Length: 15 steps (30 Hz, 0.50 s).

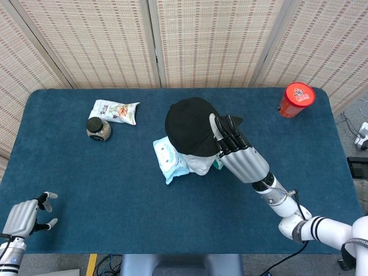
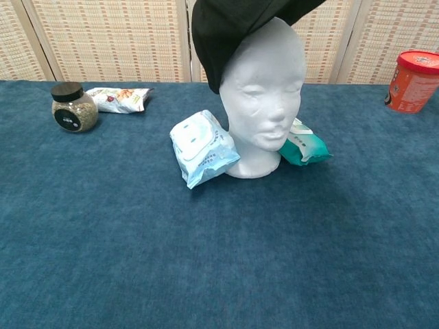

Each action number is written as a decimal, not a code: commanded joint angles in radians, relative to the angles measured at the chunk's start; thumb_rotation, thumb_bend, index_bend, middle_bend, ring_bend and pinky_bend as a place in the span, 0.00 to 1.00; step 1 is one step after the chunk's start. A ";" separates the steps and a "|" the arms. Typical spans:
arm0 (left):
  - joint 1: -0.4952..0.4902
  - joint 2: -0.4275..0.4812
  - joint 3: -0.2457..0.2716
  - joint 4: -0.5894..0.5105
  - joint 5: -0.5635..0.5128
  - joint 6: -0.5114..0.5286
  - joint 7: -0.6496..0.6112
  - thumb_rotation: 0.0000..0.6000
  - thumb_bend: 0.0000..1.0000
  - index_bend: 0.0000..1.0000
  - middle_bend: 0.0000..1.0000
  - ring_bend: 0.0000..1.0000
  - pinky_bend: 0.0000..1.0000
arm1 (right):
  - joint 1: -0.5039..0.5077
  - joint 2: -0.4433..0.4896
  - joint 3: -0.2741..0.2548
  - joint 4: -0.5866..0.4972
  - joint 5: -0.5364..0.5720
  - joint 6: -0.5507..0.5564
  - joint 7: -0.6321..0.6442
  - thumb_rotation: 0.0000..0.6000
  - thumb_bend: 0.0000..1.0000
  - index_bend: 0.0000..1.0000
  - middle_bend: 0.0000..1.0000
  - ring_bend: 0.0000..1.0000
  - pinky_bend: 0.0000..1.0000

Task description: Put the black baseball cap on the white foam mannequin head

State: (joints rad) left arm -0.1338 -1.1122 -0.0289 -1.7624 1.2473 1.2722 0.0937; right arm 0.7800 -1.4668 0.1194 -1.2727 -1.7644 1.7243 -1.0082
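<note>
Gripping black cap [image 1: 192, 125] brim, right hand [image 1: 241, 156] fingers [image 1: 225, 135] (cap over mannequin head [image 2: 264, 96])

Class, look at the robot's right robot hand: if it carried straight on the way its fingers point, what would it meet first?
Probably the black baseball cap, which the right robot hand already grips, atop the white foam mannequin head; depth is unclear.

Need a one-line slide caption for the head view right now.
Right hand holds the black baseball cap over the white foam mannequin head on the blue table.
</note>
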 commanded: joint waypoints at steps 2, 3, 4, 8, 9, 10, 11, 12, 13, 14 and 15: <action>0.000 -0.002 0.001 0.001 0.000 0.000 0.002 1.00 0.17 0.32 0.54 0.45 0.56 | -0.026 0.002 0.002 -0.009 -0.012 0.001 0.006 1.00 0.49 0.77 0.18 0.02 0.02; -0.001 -0.003 0.001 0.001 -0.001 -0.001 0.002 1.00 0.17 0.32 0.54 0.45 0.56 | -0.035 0.000 0.002 -0.010 -0.016 0.002 0.010 1.00 0.49 0.77 0.18 0.02 0.02; -0.001 -0.003 0.000 0.001 -0.002 -0.001 0.003 1.00 0.17 0.32 0.54 0.45 0.56 | -0.042 -0.002 0.001 -0.012 -0.018 0.002 0.013 1.00 0.49 0.77 0.18 0.02 0.02; -0.001 -0.003 0.001 0.002 -0.003 -0.001 0.003 1.00 0.17 0.32 0.54 0.45 0.56 | -0.071 -0.012 -0.001 -0.009 -0.033 0.007 0.026 1.00 0.49 0.77 0.18 0.02 0.02; -0.001 -0.002 0.001 -0.001 -0.002 0.000 0.003 1.00 0.17 0.32 0.54 0.45 0.56 | -0.077 -0.015 -0.003 -0.009 -0.037 0.008 0.029 1.00 0.49 0.77 0.18 0.02 0.02; 0.000 0.000 0.001 -0.005 -0.002 0.001 0.005 1.00 0.17 0.32 0.54 0.45 0.56 | -0.087 -0.019 -0.006 -0.009 -0.042 0.010 0.033 1.00 0.49 0.77 0.18 0.02 0.02; 0.001 0.000 0.002 -0.002 -0.003 0.001 0.004 1.00 0.17 0.32 0.54 0.45 0.56 | -0.094 -0.022 -0.008 -0.011 -0.046 0.012 0.035 1.00 0.49 0.77 0.18 0.02 0.02; 0.001 0.000 0.003 -0.001 -0.003 0.001 0.003 1.00 0.17 0.32 0.54 0.45 0.56 | -0.101 -0.026 -0.011 -0.012 -0.050 0.013 0.037 1.00 0.49 0.77 0.18 0.02 0.02; 0.002 -0.001 0.004 0.001 -0.002 0.001 0.002 1.00 0.17 0.32 0.54 0.45 0.56 | -0.109 -0.029 -0.014 -0.013 -0.054 0.015 0.040 1.00 0.49 0.77 0.18 0.02 0.02; 0.001 -0.001 0.002 0.002 -0.002 0.002 0.001 1.00 0.17 0.32 0.54 0.45 0.56 | -0.119 -0.033 -0.018 -0.014 -0.060 0.017 0.044 1.00 0.49 0.77 0.18 0.02 0.01; 0.000 0.000 0.001 0.002 -0.003 0.000 0.000 1.00 0.17 0.32 0.54 0.45 0.56 | -0.127 -0.036 -0.020 -0.014 -0.063 0.019 0.048 1.00 0.49 0.77 0.18 0.02 0.01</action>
State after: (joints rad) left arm -0.1330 -1.1129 -0.0269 -1.7607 1.2449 1.2731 0.0946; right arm 0.6605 -1.4980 0.1034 -1.2856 -1.8222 1.7405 -0.9651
